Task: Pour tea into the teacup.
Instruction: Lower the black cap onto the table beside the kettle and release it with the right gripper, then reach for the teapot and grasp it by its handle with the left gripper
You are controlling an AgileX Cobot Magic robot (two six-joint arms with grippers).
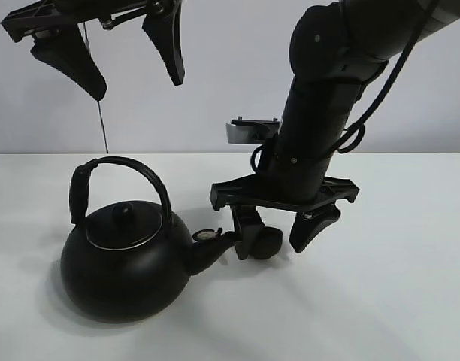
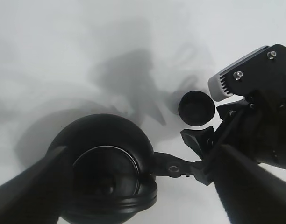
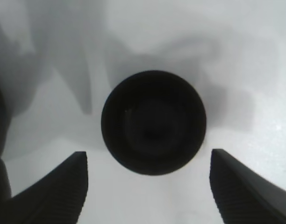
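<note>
The small matte-black teacup [image 1: 268, 243] stands upright on the white table, just right of the kettle's spout [image 1: 210, 252]. The big black kettle [image 1: 125, 263] with an arched handle [image 1: 132, 169] sits at the left. My right gripper [image 1: 280, 235] is open and low, with one finger on each side of the teacup [image 3: 153, 122]; gaps show between its fingers [image 3: 56, 189] and the cup. My left gripper [image 1: 138, 84] is open and empty, high above the kettle. The left wrist view looks down on the kettle [image 2: 103, 172] and the teacup [image 2: 196, 108].
The white table [image 1: 395, 301] extends to the right and front. A pale wall [image 1: 215, 60] stands behind. A thin dark rod or cable [image 1: 102, 128] hangs by the left arm. The right arm's bulky body [image 1: 320, 113] rises over the teacup.
</note>
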